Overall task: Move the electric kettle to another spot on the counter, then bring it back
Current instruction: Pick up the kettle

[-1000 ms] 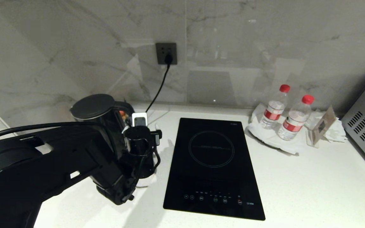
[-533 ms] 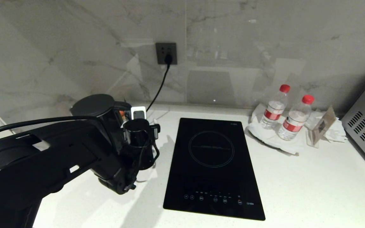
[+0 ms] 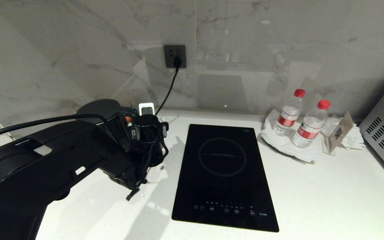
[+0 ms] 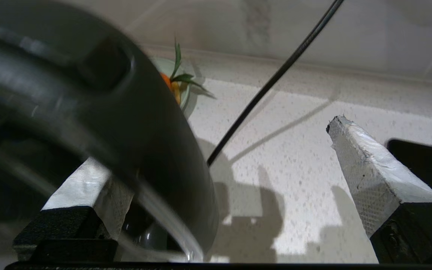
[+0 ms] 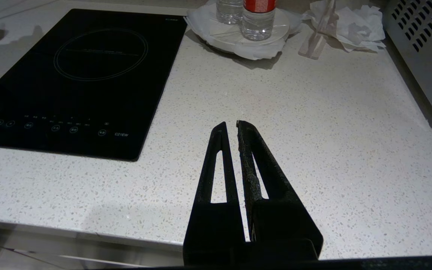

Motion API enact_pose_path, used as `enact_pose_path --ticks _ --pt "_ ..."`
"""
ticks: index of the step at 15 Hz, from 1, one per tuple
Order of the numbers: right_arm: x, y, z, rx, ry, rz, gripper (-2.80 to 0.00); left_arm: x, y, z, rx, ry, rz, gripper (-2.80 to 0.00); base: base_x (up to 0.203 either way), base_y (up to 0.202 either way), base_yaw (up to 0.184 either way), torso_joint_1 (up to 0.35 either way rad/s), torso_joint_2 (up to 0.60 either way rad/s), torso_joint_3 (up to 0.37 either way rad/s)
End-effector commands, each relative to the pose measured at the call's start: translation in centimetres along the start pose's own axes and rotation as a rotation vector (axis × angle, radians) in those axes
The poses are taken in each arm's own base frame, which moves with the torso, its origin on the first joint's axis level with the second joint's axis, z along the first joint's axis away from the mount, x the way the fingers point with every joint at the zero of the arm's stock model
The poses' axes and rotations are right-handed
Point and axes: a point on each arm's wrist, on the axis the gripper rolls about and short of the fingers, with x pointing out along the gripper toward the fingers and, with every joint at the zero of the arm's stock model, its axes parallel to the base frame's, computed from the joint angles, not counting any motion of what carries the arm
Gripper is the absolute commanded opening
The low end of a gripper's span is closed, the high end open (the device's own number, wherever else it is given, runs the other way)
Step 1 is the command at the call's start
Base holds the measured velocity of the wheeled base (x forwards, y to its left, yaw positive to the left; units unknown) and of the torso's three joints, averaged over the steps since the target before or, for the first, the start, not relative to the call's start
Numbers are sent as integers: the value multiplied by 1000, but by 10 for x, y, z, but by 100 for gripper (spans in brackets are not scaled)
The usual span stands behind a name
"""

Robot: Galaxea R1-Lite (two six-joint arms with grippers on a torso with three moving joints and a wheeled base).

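Two end effectors are being shown. The left end effector [image 4: 216, 180] is being held at the back left of the surface [image 3: 312, 186], with its fingers [image 4: 366, 168] spread wide; the electric kettle [image 3: 98, 111] is being pressed up close against one finger in the left wrist view, and nothing is being gripped. The kettle is standing near the wall, left of the induction cooktop [image 3: 223, 176], with a power cord [image 3: 167, 95] being run from the wall socket [image 3: 175, 56] behind it. The right end effector [image 5: 231, 129] is being kept over the front edge of the surface, its fingers nearly together and empty. Open room is being left right of the cooktop, in front of two water bottles [image 3: 298, 118].
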Motion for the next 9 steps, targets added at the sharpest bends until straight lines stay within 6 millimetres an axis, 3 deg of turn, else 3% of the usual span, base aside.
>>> enact_pose_path --ticks 1,9 --pt "0 0 0 -1 1 1 -280 7 0 -2 -6 -7 16 0 0 0 0 0 0 0" --pt "0 0 0 -1 1 1 -280 25 11 -2 6 -18 46 0 0 0 0 0 0 0"
